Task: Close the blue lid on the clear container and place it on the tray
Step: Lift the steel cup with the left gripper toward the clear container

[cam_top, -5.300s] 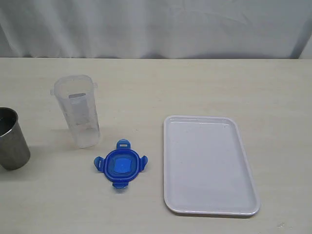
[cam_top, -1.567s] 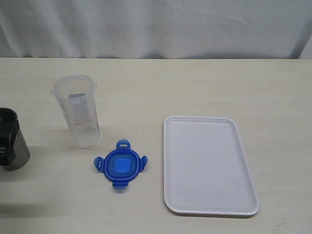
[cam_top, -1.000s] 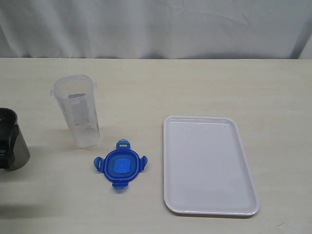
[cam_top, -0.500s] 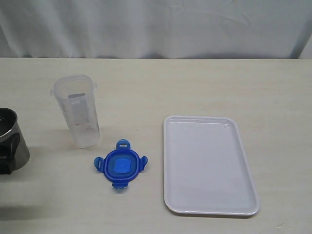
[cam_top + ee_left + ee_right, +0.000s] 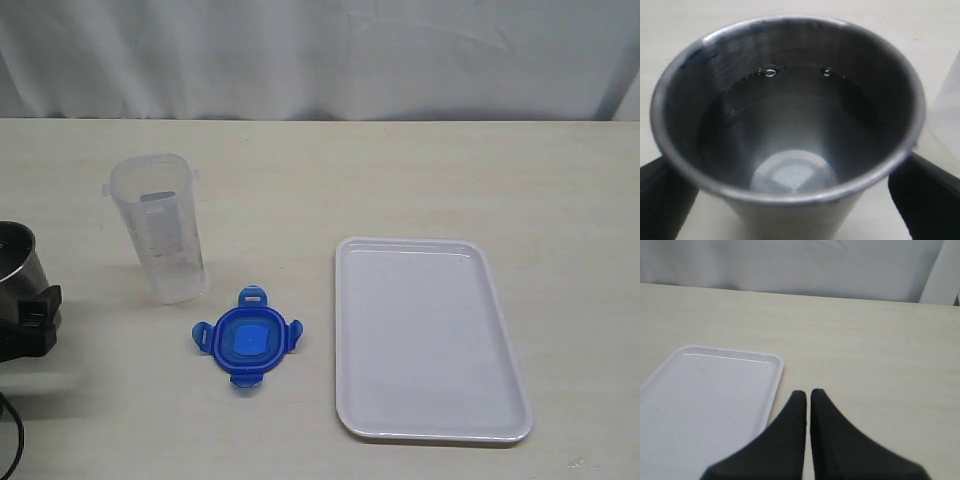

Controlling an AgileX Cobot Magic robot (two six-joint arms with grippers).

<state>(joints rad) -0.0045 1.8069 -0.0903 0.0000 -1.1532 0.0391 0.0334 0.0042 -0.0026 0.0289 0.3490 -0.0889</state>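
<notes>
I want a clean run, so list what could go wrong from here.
The open left tool straddles the steel cup, which seems to hold liquid; a bump or lift may spill it. The clear container stands near that cup and could be toppled in passing.

The blue lid [image 5: 246, 338] lies between the clear container [image 5: 160, 228] and the tray [image 5: 430, 340].

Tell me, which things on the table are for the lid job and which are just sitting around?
For the job:
- blue lid, lying flat on the table
- clear container, standing upright with no lid on
- tray, nothing on it

Just sitting around:
- metal cup, which looks to have some clear liquid in it
</notes>
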